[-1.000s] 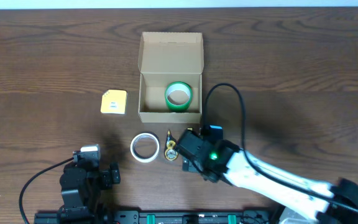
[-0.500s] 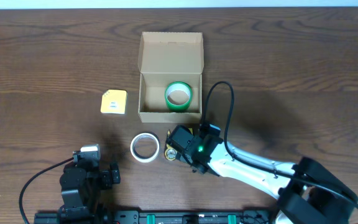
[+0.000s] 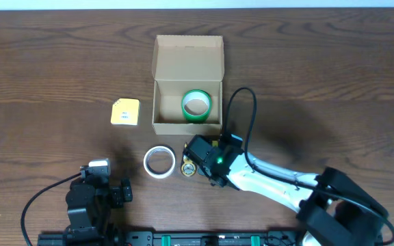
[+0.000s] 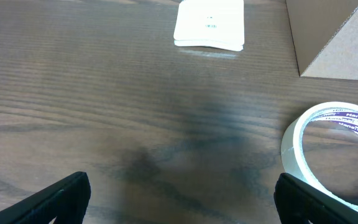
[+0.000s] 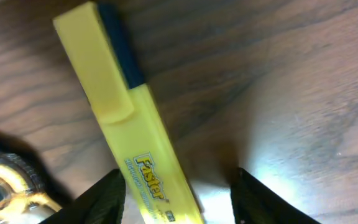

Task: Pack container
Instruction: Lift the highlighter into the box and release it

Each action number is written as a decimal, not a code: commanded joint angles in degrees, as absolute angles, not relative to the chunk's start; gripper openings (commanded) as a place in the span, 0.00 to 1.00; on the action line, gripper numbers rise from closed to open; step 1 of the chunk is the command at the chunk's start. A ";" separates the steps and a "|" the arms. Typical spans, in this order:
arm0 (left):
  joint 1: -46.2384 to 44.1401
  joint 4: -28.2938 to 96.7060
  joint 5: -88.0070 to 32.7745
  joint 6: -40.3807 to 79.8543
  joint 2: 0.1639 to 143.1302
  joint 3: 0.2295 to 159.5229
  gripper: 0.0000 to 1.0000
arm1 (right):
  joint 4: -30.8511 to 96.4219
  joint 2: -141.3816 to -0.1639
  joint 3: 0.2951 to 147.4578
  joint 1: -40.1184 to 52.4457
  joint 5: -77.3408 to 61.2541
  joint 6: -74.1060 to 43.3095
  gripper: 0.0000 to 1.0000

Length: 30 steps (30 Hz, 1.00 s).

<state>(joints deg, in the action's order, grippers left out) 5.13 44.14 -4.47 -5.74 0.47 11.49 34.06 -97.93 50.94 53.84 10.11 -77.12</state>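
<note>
Overhead: container (image 3: 187, 83) sits upper centre of the tabletop (image 3: 334, 75), flap lid folded back, green tape roll (image 3: 197, 104) inside near its right wall. Yellow pad (image 3: 125, 112) is left of the box and apart from it. White tape roll (image 3: 159, 162) is just below the box's front left, with a small gold object (image 3: 189, 166) just right of it. Right gripper (image 3: 198, 161) is down just beside the gold object, below the box front. Left arm (image 3: 87, 201) is at the bottom-left edge. Left wrist: left gripper (image 4: 179, 199) is released, jaws wide apart, nothing between them; white roll (image 4: 335, 155) ahead right, pad (image 4: 209, 23) and a box corner (image 4: 334, 37) further out. Right wrist: right gripper (image 5: 179, 199) is closing, jaws straddling the lower end of a yellow highlighter (image 5: 126, 106) lying flat, with a gap showing on the right side.
</note>
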 commanded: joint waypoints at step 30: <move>4.91 45.89 -4.05 -4.67 0.21 10.96 0.96 | 65.12 -89.38 75.64 56.64 20.78 -58.02 0.01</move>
